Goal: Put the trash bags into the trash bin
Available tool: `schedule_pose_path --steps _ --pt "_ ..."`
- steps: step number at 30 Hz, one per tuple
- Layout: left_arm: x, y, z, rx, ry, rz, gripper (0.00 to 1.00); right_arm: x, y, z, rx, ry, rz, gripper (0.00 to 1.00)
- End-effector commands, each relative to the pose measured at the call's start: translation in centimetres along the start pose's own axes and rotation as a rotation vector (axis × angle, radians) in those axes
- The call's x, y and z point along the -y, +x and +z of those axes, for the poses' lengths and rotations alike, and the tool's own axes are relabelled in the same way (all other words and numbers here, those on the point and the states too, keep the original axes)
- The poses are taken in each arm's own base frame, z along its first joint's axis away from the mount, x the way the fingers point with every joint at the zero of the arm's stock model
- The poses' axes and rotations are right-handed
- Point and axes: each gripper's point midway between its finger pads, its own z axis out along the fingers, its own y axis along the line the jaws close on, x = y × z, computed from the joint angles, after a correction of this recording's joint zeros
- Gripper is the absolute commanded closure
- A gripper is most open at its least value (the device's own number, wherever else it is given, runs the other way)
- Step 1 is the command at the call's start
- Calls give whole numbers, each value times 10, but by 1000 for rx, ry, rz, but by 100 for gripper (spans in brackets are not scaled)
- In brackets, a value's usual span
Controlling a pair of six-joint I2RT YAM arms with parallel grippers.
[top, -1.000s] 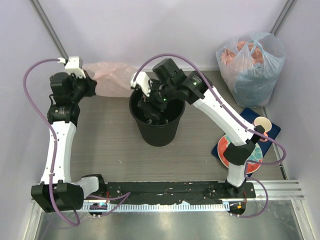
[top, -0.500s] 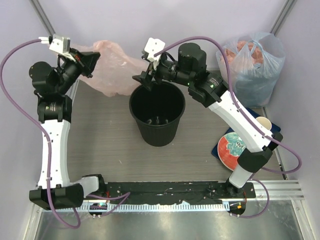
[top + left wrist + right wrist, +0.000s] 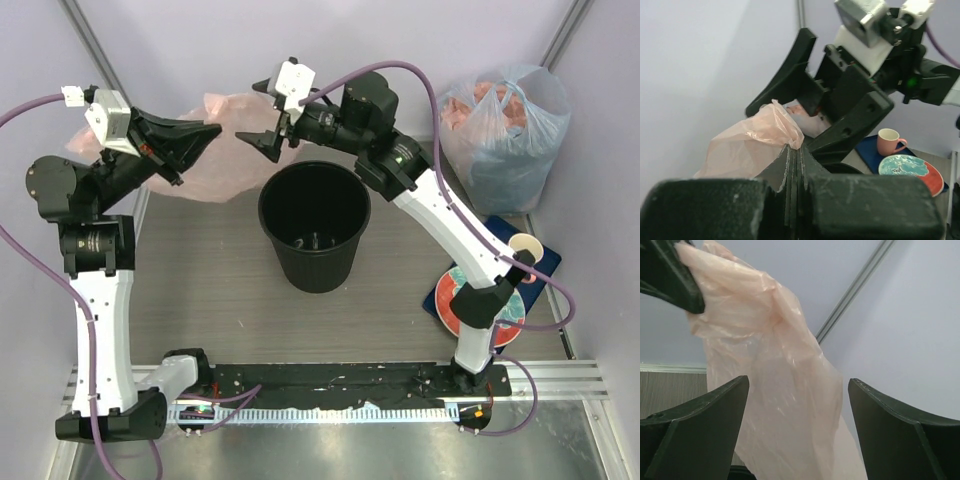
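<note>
The pale pink translucent trash bag [image 3: 232, 152] hangs in the air behind the bin's left side. My left gripper [image 3: 208, 133] is shut on the bag's gathered top edge [image 3: 782, 125], pinched at the fingertips [image 3: 790, 152]. My right gripper [image 3: 258, 142] is open, its jaws spread wide, and faces the left one from just right of the bag. In the right wrist view the bag [image 3: 775, 365] hangs beyond the gap of the right gripper [image 3: 797, 390], touching neither finger. The black round trash bin [image 3: 345, 258] stands upright below both grippers, with little visible inside.
A bulging clear-bluish bag [image 3: 505, 125] with pink and blue contents sits at the back right. A patterned plate [image 3: 462, 297] and a pink cup [image 3: 525, 250] rest on a blue mat [image 3: 545, 262] at the right. Walls close in behind and at both sides.
The right gripper rose out of the bin, opened wider and turned toward the bag. The left gripper lifted the bag up and rightward, toward the bin.
</note>
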Motion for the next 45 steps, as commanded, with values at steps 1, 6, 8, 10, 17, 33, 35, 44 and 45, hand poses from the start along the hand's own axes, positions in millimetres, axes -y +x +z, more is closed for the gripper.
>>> schedule_pose_path --steps 1,6,8,10,17,33,35,44,45 --pt "41 -21 -3 4 168 27 100 -1 -46 6 137 -25 -83 13" --pt "57 -25 -1 -9 243 -18 100 -17 -40 15 143 -66 -44 28" --pt "56 -25 0 -7 237 -32 100 -18 -43 16 152 -68 -39 49" --pt "46 -26 1 13 169 -39 100 -10 -41 16 142 -24 -31 84" --pt "-13 -53 -8 133 -236 -54 16 61 -36 -1 110 315 63 99" --pt "-122 -24 -104 207 -1048 -36 12 127 -25 -65 103 604 253 99" --pt "-123 4 -112 165 -1069 -54 13 130 -30 -66 133 608 251 99" --pt "-130 153 -126 -102 -957 -389 15 137 -37 -66 180 576 241 99" --pt "-125 172 -116 -104 -849 -410 15 136 -41 -66 191 566 238 99"
